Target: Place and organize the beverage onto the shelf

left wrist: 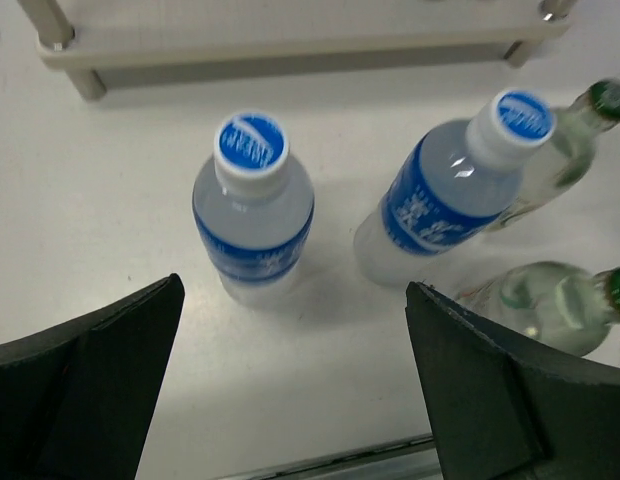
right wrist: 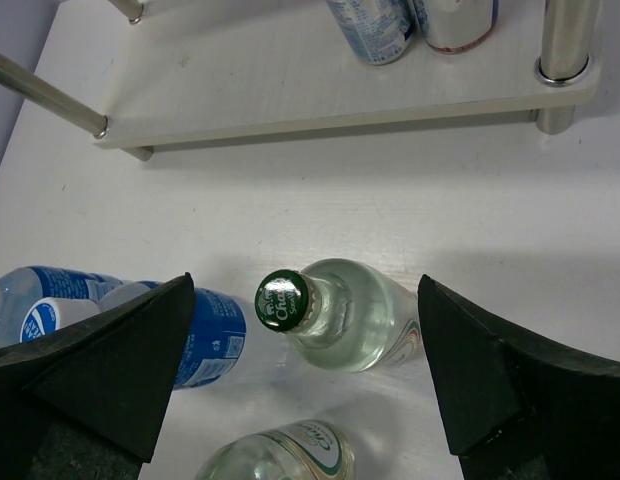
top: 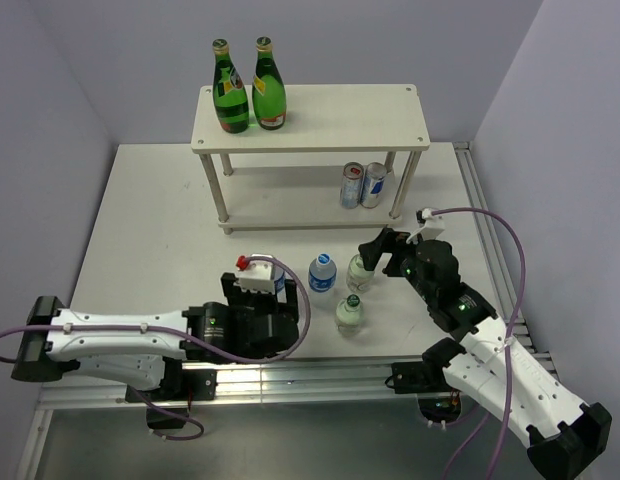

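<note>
- Your shelf (top: pixel 340 115) stands at the far side of the bench (top: pixel 160 230), both boards level on their silver legs.
- On its top board, at the left end, two green bottles (top: pixel 230 95) (top: pixel 268 90) stand upright, just beside each other.
- On its lower board, toward the right end, you have two cans (top: pixel 352 185) (top: pixel 374 184) upright and touching or nearly so.
- Four drinks are not yet on the shelf. They stand upright in a cluster on the bench, between the shelf and the arm bases.
- The left water bottle (left wrist: pixel 252 210) and the right water bottle (left wrist: pixel 450 195) both have blue labels and blue-printed white caps. They stand near each other but apart.
- The far glass bottle (top: pixel 358 272) is clear with a green cap, just to the right of the right water bottle. The near glass bottle (top: pixel 349 312) stands just in front of it.
- Your left tool (left wrist: pixel 292 300) has its fingers spread wide and holds nothing. The left water bottle stands just ahead of the gap, a little left of its centre.
- Your right tool (right wrist: pixel 306 290) is also spread wide and grips nothing. In its wrist view the far glass bottle's green cap sits centred between the fingers, lower than them. Neither finger touches the glass.
</note>
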`<state>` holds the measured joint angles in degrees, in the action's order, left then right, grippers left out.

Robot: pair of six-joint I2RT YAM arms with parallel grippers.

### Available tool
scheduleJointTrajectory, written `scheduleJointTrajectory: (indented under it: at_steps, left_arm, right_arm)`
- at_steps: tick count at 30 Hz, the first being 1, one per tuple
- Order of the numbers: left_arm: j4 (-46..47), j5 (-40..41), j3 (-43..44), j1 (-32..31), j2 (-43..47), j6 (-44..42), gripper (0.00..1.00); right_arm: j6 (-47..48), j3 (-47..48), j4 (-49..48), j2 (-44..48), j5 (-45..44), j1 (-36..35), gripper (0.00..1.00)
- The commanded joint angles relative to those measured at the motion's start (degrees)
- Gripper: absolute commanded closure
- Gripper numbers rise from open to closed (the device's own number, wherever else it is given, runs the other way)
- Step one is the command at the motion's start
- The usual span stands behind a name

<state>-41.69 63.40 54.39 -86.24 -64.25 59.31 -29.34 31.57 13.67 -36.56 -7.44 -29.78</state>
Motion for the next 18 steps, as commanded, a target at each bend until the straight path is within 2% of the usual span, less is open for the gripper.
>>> scheduleJointTrajectory:
  at_steps: [1, 6, 8, 18]
  left_arm:
    - [-8.1, 2.3, -2.1, -2.0, -2.1, 17.6, 0.01]
    - [-4.0, 3.5, -7.4, -2.1, -4.8, 19.4, 0.01]
    - [1.2, 4.1, -9.3, -1.7, -5.3, 18.6, 0.01]
    - [31.1, 2.6, -20.5, 5.5, -7.5, -3.4, 0.01]
  right_arm:
    - [-0.2, 0.1, -1.8, -0.4, -0.2, -0.4, 0.01]
    - [-0.2, 0.1, -1.8, -0.7, -0.5, -0.5, 0.01]
    - [-0.2, 0.1, -1.8, -0.8, -0.2, -0.4, 0.01]
    - [-0.2, 0.2, -2.1, -1.9, -0.1, -0.4, 0.01]
